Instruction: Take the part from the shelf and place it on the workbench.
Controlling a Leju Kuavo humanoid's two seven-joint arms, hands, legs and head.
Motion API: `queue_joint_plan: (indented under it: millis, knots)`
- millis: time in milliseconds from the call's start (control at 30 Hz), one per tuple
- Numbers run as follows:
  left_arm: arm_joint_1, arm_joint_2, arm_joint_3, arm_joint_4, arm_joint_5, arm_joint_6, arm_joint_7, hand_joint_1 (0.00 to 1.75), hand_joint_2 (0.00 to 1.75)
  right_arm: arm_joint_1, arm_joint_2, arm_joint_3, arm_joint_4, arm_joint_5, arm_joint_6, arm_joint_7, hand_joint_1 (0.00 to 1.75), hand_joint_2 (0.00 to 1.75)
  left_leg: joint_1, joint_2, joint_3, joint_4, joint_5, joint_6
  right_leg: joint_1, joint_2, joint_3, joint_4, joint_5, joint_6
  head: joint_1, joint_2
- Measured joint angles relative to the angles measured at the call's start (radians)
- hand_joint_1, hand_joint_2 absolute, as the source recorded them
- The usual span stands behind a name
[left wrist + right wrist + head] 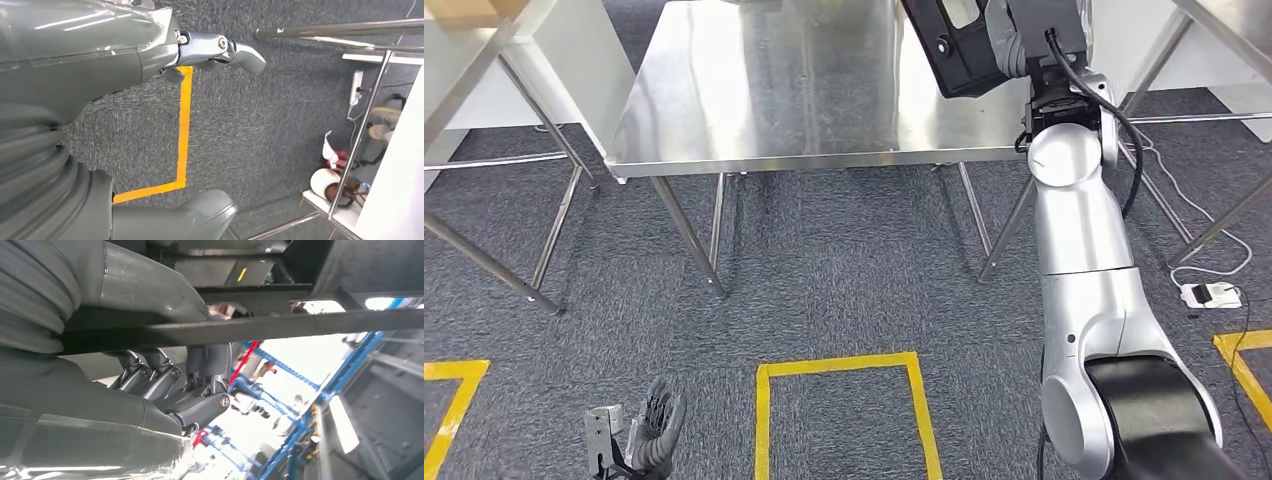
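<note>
The bench stands far ahead on the floor. The part sits above the bench's right far corner, held by the right robot hand. The left robot hand hangs near left, above the floor, beside a taped square.

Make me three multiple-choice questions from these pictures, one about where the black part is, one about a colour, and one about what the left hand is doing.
1. Where is the black part?
A. On the carpet
B. Held above the steel workbench's right side
C. On a shelf

2. What colour are the floor tape lines?
A. Yellow
B. Blue
C. White

3. What state is the left hand in?
A. Gripping the part
B. Pressing on the workbench
C. Holding nothing, hanging low over the carpet

Answers: 1 B, the right hand grips it over the bench. 2 A, a yellow rectangle marks the carpet. 3 C, its fingers are apart.
</note>
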Motion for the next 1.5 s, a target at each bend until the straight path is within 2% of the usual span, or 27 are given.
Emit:
queue_joint_plan:
  millis: [67,100,133,167,200,233,267,300,333,367,433,467,500,600,667,733,1000,1100,1167,1233,1267,1300,1333,1400,1433,1467,1500]
  knots:
    - [0.002,-0.001,-0.002,0.000,-0.003,0.000,0.000,0.00,1.75,0.004,-0.005,0.000,0.001,-0.008,0.001,-0.015,1.75,1.75,0.002,-0.010,-0.005,-0.002,0.003,-0.010,0.003,-0.010,0.002,-0.003,0.003,-0.018,0.000,0.000]
    - [0.003,0.000,-0.003,0.000,-0.005,0.000,0.000,0.00,1.75,0.006,-0.007,0.000,0.000,-0.011,0.001,-0.021,1.75,1.75,0.002,0.000,-0.009,0.001,-0.001,-0.015,0.002,-0.014,0.003,-0.005,0.005,-0.025,-0.001,0.000]
    - [0.003,0.000,-0.004,0.000,-0.007,0.001,0.000,0.00,1.75,0.007,-0.009,-0.001,-0.001,-0.014,0.002,-0.026,1.75,1.75,0.001,0.021,-0.019,0.018,-0.013,-0.020,-0.001,-0.018,0.004,-0.007,0.007,-0.033,-0.004,0.000]
    - [0.002,0.000,-0.007,0.000,-0.008,0.001,-0.001,0.00,1.75,0.009,-0.011,-0.001,-0.002,-0.015,0.002,-0.030,1.75,1.75,0.000,0.049,-0.037,0.055,-0.035,-0.024,-0.003,-0.022,0.006,-0.009,0.008,-0.040,-0.008,0.000]
    - [0.001,0.000,-0.009,0.000,-0.009,0.002,-0.001,0.00,1.75,0.013,-0.014,-0.001,-0.004,-0.016,0.003,-0.034,1.75,1.75,0.000,0.081,-0.064,0.112,-0.065,-0.028,-0.002,-0.025,0.006,-0.010,0.008,-0.045,-0.011,0.000]
    - [0.001,0.000,-0.012,0.000,-0.010,0.003,-0.001,0.00,1.75,0.018,-0.017,-0.001,-0.006,-0.016,0.004,-0.037,1.75,1.75,0.002,0.101,-0.096,0.182,-0.096,-0.032,-0.001,-0.028,0.007,-0.009,0.007,-0.048,-0.015,0.000]
    - [0.001,0.000,-0.015,0.000,-0.010,0.004,-0.001,0.00,1.75,0.025,-0.021,-0.002,-0.007,-0.016,0.005,-0.040,1.75,1.75,0.004,0.110,-0.126,0.245,-0.119,-0.034,0.001,-0.031,0.007,-0.009,0.006,-0.049,-0.015,0.000]
    - [0.002,-0.001,-0.017,0.000,-0.010,0.005,-0.001,0.00,1.75,0.033,-0.024,-0.002,-0.008,-0.016,0.006,-0.041,1.75,1.75,0.005,0.114,-0.144,0.280,-0.126,-0.034,0.002,-0.034,0.007,-0.009,0.006,-0.050,-0.015,0.000]
    - [0.003,-0.001,-0.019,0.000,-0.010,0.007,-0.001,0.00,1.75,0.040,-0.026,-0.002,-0.008,-0.016,0.007,-0.043,1.75,1.75,0.005,0.114,-0.143,0.277,-0.114,-0.033,0.003,-0.036,0.008,-0.009,0.005,-0.050,-0.016,0.000]
    - [0.003,-0.001,-0.021,0.000,-0.010,0.008,-0.001,0.00,1.75,0.045,-0.028,-0.002,-0.010,-0.016,0.008,-0.043,1.75,1.75,0.005,0.115,-0.122,0.233,-0.087,-0.029,0.004,-0.038,0.008,-0.009,0.005,-0.050,-0.016,0.000]
    - [0.002,0.001,-0.023,-0.001,-0.010,0.010,-0.001,0.00,1.75,0.049,-0.031,-0.002,-0.015,-0.016,0.009,-0.045,1.75,1.75,0.001,0.121,-0.048,0.094,-0.030,-0.014,0.008,-0.041,0.009,-0.009,0.004,-0.049,-0.016,0.000]
    - [0.001,0.002,-0.024,-0.001,-0.010,0.011,-0.001,0.00,1.75,0.050,-0.033,-0.002,-0.018,-0.015,0.009,-0.046,1.75,1.75,-0.002,0.124,-0.018,0.041,-0.016,-0.008,0.011,-0.042,0.008,-0.009,0.003,-0.047,-0.016,0.000]
    - [0.001,0.002,-0.025,-0.002,-0.011,0.011,-0.001,0.00,1.75,0.051,-0.036,-0.003,-0.020,-0.015,0.009,-0.048,1.75,1.75,-0.004,0.126,-0.001,0.011,-0.012,-0.008,0.017,-0.044,0.007,-0.008,0.002,-0.047,-0.016,0.000]
    - [0.004,0.001,-0.028,-0.003,-0.011,0.011,-0.001,0.00,1.75,0.064,-0.046,-0.003,-0.023,-0.011,0.008,-0.056,1.75,1.75,-0.009,0.121,0.007,-0.003,-0.011,-0.017,0.025,-0.050,0.006,-0.007,0.000,-0.048,-0.013,0.000]
    - [0.004,0.003,-0.028,-0.003,-0.010,0.011,-0.001,0.00,1.75,0.071,-0.051,-0.003,-0.024,-0.009,0.007,-0.061,1.75,1.75,-0.014,0.115,0.006,-0.002,-0.010,-0.015,0.024,-0.055,0.007,-0.009,0.001,-0.047,-0.013,0.000]
    - [0.004,0.004,-0.028,-0.003,-0.010,0.011,0.000,0.00,1.75,0.073,-0.054,-0.003,-0.025,-0.008,0.007,-0.066,1.75,1.75,-0.017,0.112,0.006,-0.002,-0.010,-0.010,0.023,-0.058,0.008,-0.012,0.002,-0.045,-0.013,0.000]
    - [-0.007,0.021,-0.047,0.009,-0.006,0.011,-0.001,0.00,1.75,0.069,-0.060,-0.002,-0.019,-0.007,-0.009,-0.095,1.75,1.75,-0.025,0.109,-0.001,0.005,-0.014,0.011,0.005,-0.062,0.010,-0.019,0.006,-0.022,-0.013,0.000]
    - [-0.016,0.029,-0.055,0.015,-0.002,0.011,-0.002,0.00,1.75,0.068,-0.064,-0.002,-0.019,-0.012,-0.013,-0.103,1.75,1.75,-0.017,0.108,0.008,-0.009,-0.008,0.025,0.007,-0.061,0.006,-0.013,0.000,-0.013,-0.012,0.000]
    - [-0.023,0.031,-0.059,0.018,0.000,0.011,-0.002,0.00,1.75,0.065,-0.068,-0.002,-0.018,-0.013,-0.015,-0.105,1.75,1.75,-0.009,0.109,0.019,-0.023,-0.001,0.035,0.010,-0.056,-0.029,0.057,-0.035,-0.017,-0.010,0.000]
    - [-0.028,0.032,-0.063,0.023,0.000,0.011,-0.002,0.00,1.75,0.063,-0.073,-0.001,-0.016,-0.014,-0.018,-0.106,1.75,1.75,-0.008,0.107,0.020,-0.024,-0.001,0.038,0.008,-0.050,-0.096,0.195,-0.088,-0.023,-0.007,0.000]
    - [-0.029,0.032,-0.066,0.026,0.001,0.011,-0.002,0.00,1.75,0.065,-0.075,-0.001,-0.014,-0.015,-0.018,-0.106,1.75,1.75,-0.007,0.104,0.020,-0.023,-0.002,0.037,0.007,-0.048,-0.126,0.251,-0.105,-0.022,-0.006,0.000]
    - [-0.029,0.032,-0.068,0.029,0.001,0.011,-0.002,0.00,1.75,0.066,-0.077,-0.001,-0.013,-0.015,-0.019,-0.106,1.75,1.75,-0.006,0.101,0.020,-0.023,-0.003,0.036,0.006,-0.047,-0.142,0.275,-0.107,-0.017,-0.006,0.000]
    - [-0.029,0.033,-0.070,0.032,0.001,0.011,-0.002,0.00,1.75,0.067,-0.078,-0.001,-0.011,-0.016,-0.019,-0.106,1.75,1.75,-0.004,0.098,0.020,-0.021,-0.004,0.033,0.003,-0.047,-0.136,0.256,-0.092,-0.008,-0.006,0.000]
    - [-0.030,0.033,-0.073,0.037,0.001,0.012,-0.002,0.00,1.75,0.064,-0.079,-0.001,-0.010,-0.016,-0.019,-0.107,1.75,1.75,0.000,0.092,0.020,-0.013,-0.011,0.022,-0.004,-0.047,-0.075,0.117,-0.031,0.010,-0.004,0.000]
    - [-0.032,0.034,-0.074,0.039,0.001,0.014,-0.002,0.00,1.75,0.061,-0.080,-0.001,-0.008,-0.017,-0.019,-0.109,1.75,1.75,-0.001,0.090,0.018,-0.007,-0.016,0.015,-0.005,-0.046,-0.041,0.050,-0.006,0.014,-0.003,0.000]
    - [-0.033,0.035,-0.076,0.041,0.001,0.016,-0.002,0.00,1.75,0.059,-0.080,-0.001,-0.007,-0.018,-0.021,-0.111,1.75,1.75,-0.002,0.087,0.017,-0.002,-0.021,0.008,-0.005,-0.045,-0.018,0.006,0.009,0.011,-0.003,0.000]
    - [-0.034,0.037,-0.079,0.043,0.001,0.018,-0.003,0.00,1.75,0.058,-0.081,-0.001,-0.005,-0.018,-0.022,-0.113,1.75,1.75,-0.003,0.086,0.016,0.000,-0.023,0.003,-0.003,-0.044,-0.008,-0.010,0.013,0.004,-0.003,0.000]
